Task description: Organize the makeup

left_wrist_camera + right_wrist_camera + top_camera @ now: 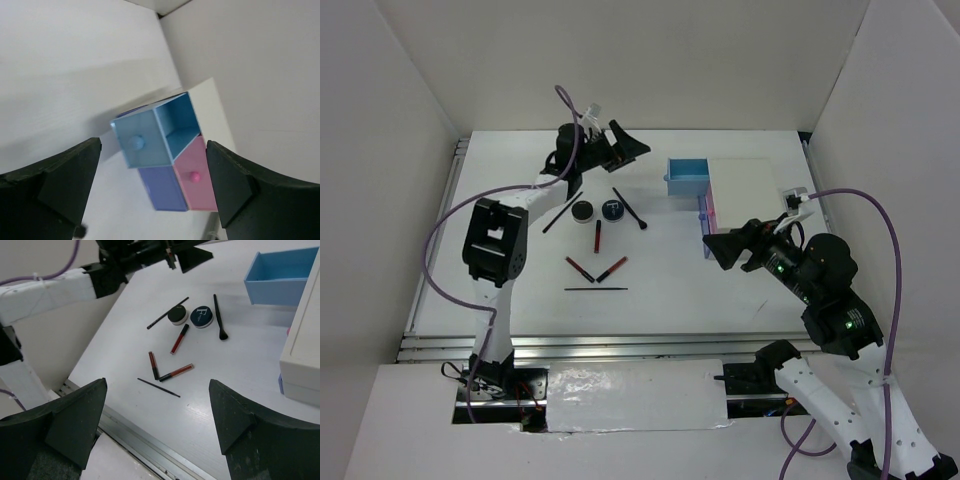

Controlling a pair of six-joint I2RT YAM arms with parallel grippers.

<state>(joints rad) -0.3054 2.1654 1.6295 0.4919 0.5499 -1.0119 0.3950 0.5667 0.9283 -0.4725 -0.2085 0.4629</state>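
Note:
The makeup lies loose on the white table [740, 290]. A black compact [582, 211] and a blue-topped compact [613, 211] sit side by side. A black brush [630, 209] lies to their right and a black pencil [563, 212] to their left. Three red-and-black sticks [598, 236] [580, 269] [612, 268] lie nearer me, above a thin black pencil [596, 289]. The right wrist view shows the compacts [177, 315] [201, 317] and sticks [176, 372]. My left gripper [610, 143] [152, 190] is open and empty, raised behind the compacts. My right gripper [735, 248] [157, 425] is open and empty, right of the makeup.
A white box [752, 190] stands at the back right, its light blue drawer [688, 180] [150, 137] pulled out and empty. A pink drawer front [196, 177] with a knob sits beside it. White walls enclose the table. A metal rail [620, 345] runs along the near edge.

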